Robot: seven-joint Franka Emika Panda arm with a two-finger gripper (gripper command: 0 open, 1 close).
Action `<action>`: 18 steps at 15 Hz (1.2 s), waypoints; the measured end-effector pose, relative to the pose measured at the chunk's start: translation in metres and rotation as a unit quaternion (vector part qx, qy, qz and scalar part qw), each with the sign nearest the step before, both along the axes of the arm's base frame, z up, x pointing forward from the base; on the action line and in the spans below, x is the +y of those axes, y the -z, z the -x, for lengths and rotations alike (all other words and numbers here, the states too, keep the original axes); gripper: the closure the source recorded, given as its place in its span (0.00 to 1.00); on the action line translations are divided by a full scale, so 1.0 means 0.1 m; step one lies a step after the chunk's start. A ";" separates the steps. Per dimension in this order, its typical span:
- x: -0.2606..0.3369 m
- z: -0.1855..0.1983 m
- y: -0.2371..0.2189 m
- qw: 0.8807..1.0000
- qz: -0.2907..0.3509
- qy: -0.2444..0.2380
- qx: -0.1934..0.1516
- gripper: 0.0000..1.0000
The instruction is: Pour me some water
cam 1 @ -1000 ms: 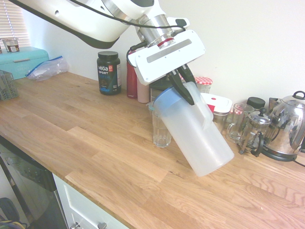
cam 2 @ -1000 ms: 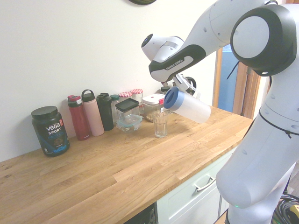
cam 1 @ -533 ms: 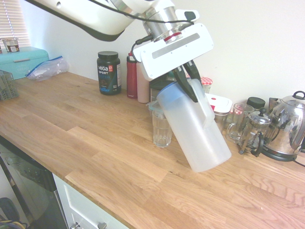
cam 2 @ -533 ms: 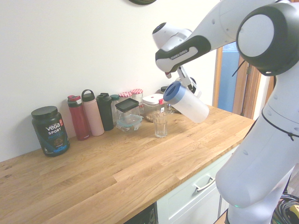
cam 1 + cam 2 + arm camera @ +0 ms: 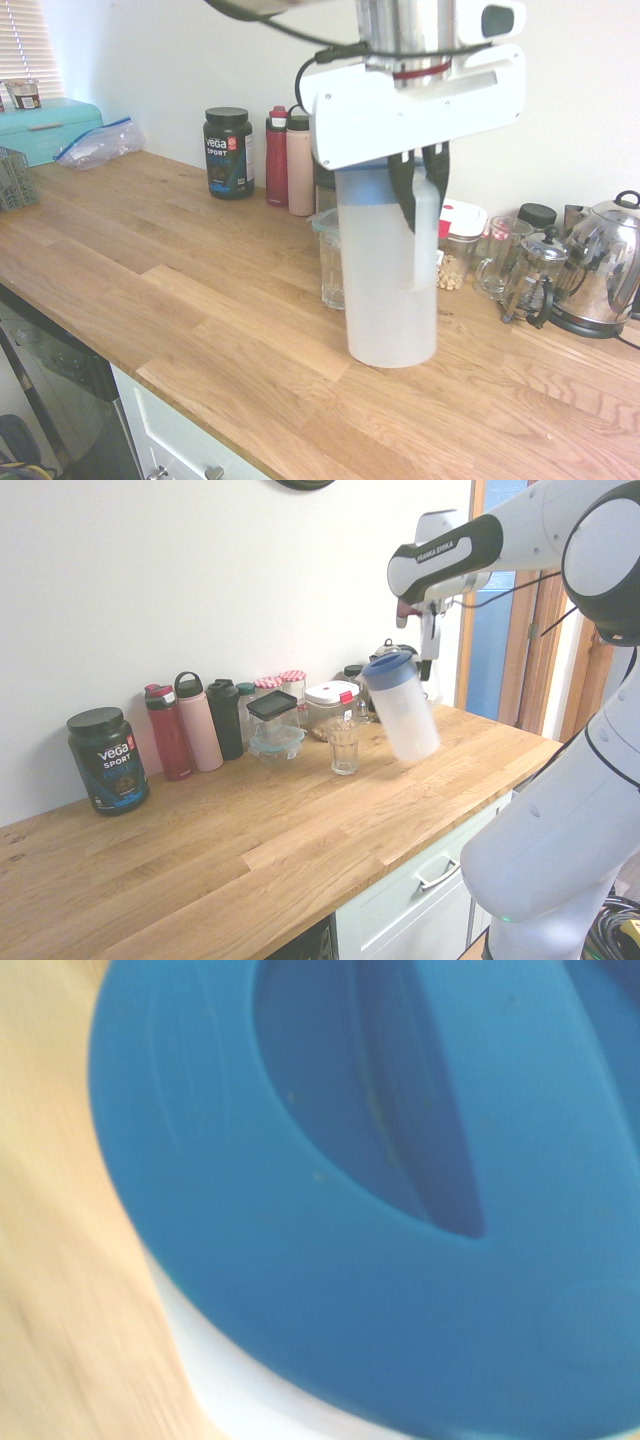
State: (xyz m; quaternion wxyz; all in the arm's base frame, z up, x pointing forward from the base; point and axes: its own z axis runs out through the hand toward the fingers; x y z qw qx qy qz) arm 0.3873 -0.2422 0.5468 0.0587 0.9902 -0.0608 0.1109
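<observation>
Off-white wall behind wood-plank countertop w/ pale cabinet below; window blinds at rear.

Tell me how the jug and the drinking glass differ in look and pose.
The jug is frosted white with a blue lid; the drinking glass is clear and lidless.
The jug is much larger than the glass.
The jug hangs slightly tilted from the jaws by its handle, whereas the glass stands upright on the counter.
</observation>
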 end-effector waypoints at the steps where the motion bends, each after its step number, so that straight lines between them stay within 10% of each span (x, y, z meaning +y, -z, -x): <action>1: 0.10 -0.02 0.20 1.000 -0.023 0.009 -0.011 1.00; 10: 0.38 1.00 0.03 0.990 -0.091 0.010 -0.108 1.00; 18: 2.85 1.39 -0.28 0.971 -0.124 0.179 -0.097 1.00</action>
